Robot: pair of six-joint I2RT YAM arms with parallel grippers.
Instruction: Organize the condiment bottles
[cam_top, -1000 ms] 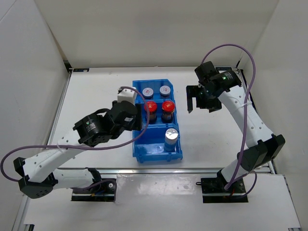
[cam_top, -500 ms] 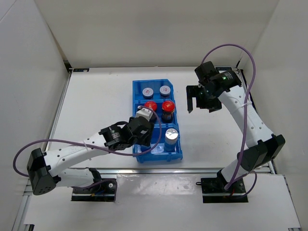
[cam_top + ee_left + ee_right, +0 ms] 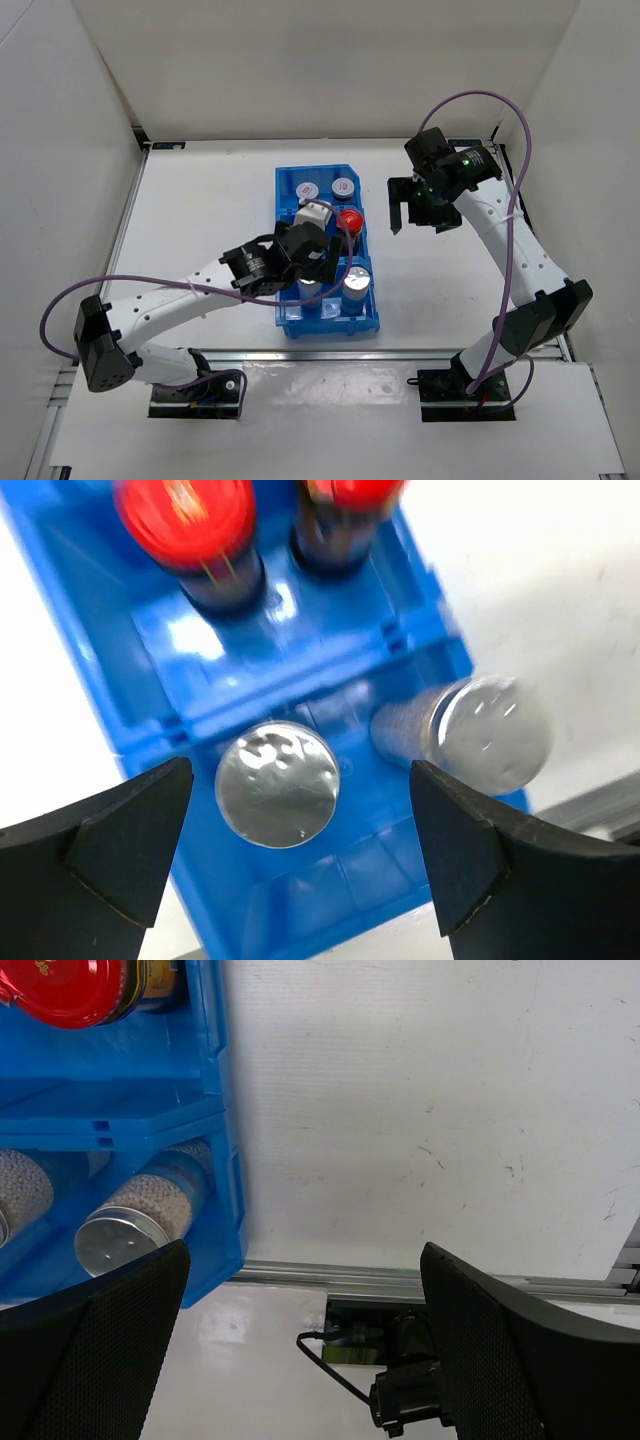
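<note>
The blue bin [image 3: 290,322] holds the condiment bottles. Two grey-lidded ones [image 3: 308,190] stand in its far compartment. A red-capped one [image 3: 349,220] shows in the middle; the left arm covers its neighbour there. Both red caps [image 3: 187,520] appear in the left wrist view. Two silver-capped bottles [image 3: 277,783] [image 3: 490,730] stand upright in the near compartment. My left gripper [image 3: 300,860] hangs open above that compartment [image 3: 322,272], its fingers wide apart and clear of the left silver cap. My right gripper [image 3: 418,212] is open over bare table, right of the bin, with nothing between its fingers [image 3: 90,1340].
White walls enclose the table on three sides. A metal rail [image 3: 330,1278] runs along the table's near edge, with the right arm's base and a cable [image 3: 400,1390] below it. The bin's right wall [image 3: 215,1110] lies left of the right gripper.
My left gripper swung over the near compartment and opened, leaving a second silver-capped bottle standing there beside the first. The right arm has not moved.
</note>
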